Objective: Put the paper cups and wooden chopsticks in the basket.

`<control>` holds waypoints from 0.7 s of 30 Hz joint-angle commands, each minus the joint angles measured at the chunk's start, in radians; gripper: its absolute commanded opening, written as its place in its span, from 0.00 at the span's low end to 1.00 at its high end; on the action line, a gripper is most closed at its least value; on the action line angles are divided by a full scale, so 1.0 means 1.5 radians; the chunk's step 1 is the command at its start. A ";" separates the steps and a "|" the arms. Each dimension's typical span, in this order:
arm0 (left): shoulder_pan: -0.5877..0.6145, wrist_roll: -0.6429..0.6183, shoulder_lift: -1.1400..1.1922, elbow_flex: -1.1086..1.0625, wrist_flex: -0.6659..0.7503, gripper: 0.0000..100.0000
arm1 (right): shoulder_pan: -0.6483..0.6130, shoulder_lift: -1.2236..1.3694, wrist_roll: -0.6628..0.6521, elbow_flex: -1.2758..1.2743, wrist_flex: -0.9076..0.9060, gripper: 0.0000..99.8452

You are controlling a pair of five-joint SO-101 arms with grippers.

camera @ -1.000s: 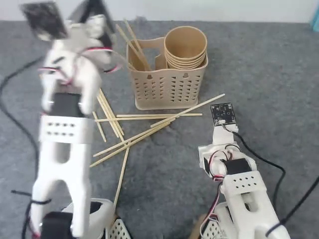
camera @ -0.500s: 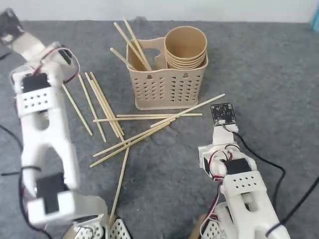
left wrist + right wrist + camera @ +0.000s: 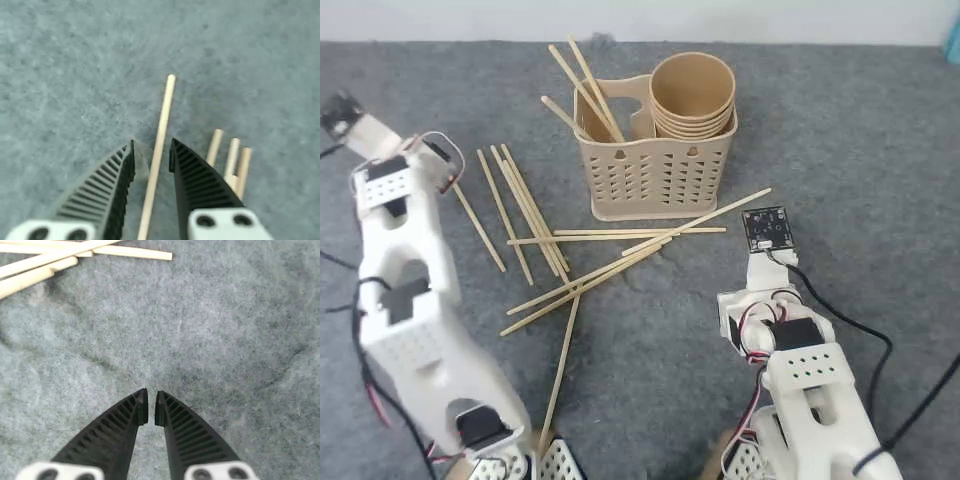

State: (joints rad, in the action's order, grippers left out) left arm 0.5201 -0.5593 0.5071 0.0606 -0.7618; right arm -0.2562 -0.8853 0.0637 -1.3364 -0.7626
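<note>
At the far left, our left hand point(image 3: 151, 152) stands a little open astride one chopstick point(image 3: 162, 120) lying flat on the grey surface point(image 3: 880, 150), near the stick's end, not yet pinching it. We judge it light, stiff and smooth, apt to roll or swing if held at the tip; a hold nearer its middle looks safer. More chopsticks point(image 3: 580, 280) lie scattered before the basket point(image 3: 660, 170), which holds stacked cups point(image 3: 692, 95). Our right hand point(image 3: 151, 407) is nearly closed and empty.
</note>
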 commanded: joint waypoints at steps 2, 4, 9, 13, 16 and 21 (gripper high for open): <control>0.003 -0.001 0.120 0.172 -0.069 0.11 | 0.002 -0.014 -0.015 0.003 0.012 0.04; 0.001 -0.001 0.177 0.235 -0.075 0.11 | 0.002 -0.014 -0.015 0.003 0.012 0.04; -0.001 0.007 0.312 0.404 -0.101 0.11 | 0.002 -0.014 -0.015 0.003 0.012 0.04; -0.002 0.043 0.420 0.527 -0.163 0.11 | 0.002 -0.014 -0.015 0.003 0.014 0.04; -0.001 0.046 0.497 0.619 -0.206 0.08 | 0.002 -0.014 -0.017 0.003 0.015 0.04; 0.002 0.046 0.582 0.809 -0.320 0.01 | 0.001 -0.014 -0.038 -0.007 0.027 0.04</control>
State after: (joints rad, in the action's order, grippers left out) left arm 0.5155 -0.4979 1.2666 1.0810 -1.1009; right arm -0.2562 -0.8853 0.0284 -1.3456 -0.7564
